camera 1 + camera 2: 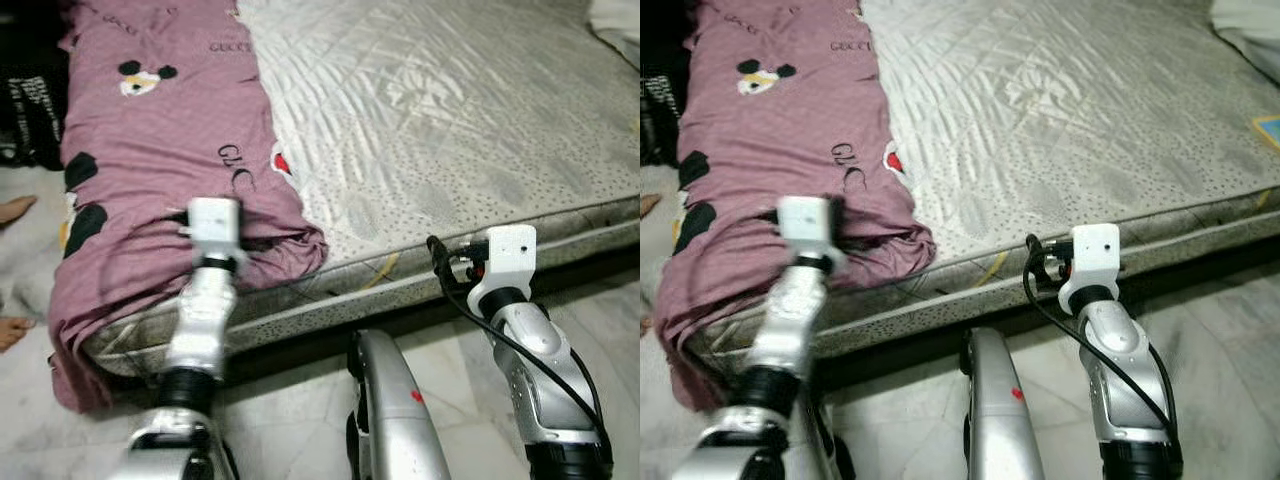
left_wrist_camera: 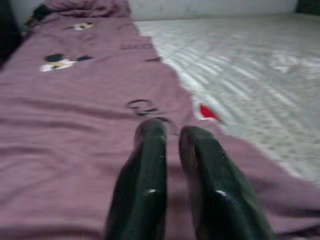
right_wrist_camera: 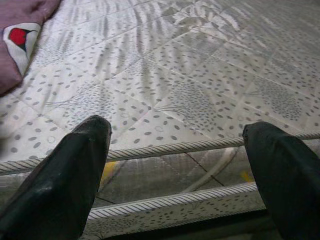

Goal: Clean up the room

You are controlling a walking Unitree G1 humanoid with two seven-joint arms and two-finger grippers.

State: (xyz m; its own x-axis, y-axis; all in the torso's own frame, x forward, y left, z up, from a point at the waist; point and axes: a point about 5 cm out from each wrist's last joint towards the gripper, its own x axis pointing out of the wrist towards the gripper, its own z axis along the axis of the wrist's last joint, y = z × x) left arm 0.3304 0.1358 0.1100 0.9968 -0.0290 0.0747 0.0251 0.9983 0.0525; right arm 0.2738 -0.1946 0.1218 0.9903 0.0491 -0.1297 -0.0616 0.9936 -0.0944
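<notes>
- Left end effector [image 2: 172, 137]: two long black fingers drawn nearly together with a thin gap between them, nothing clamped; tips resting over the mauve cotton bedsheet printed with black-eared cartoon faces and dark lettering [image 1: 165, 130].
- Right end effector [image 3: 177, 132]: fingers spread wide apart, empty; poised at the foot edge of the mattress, level with its corded piping.
- Mauve bedsheet: lies along the robot's left side of the bed, running lengthways; near end bunched in folds and hanging over the mattress corner toward the floor; a red-and-white printed patch [image 3: 20, 37] shows at its inner border.
- Bare white quilted mattress with grey dotted leaf pattern [image 1: 450, 130]: covers the rest of the bed, uncovered; rope-like trim [image 3: 175, 148] along its edge.
- Pale marbled tile floor [image 1: 300, 420]: below the bed's foot, around the robot's silver arms.
- Person's bare feet [image 1: 12, 212]: on the floor at the far left, beside the bed.
- Pale bundled fabric [image 1: 1245, 25]: far right corner of the mattress.
</notes>
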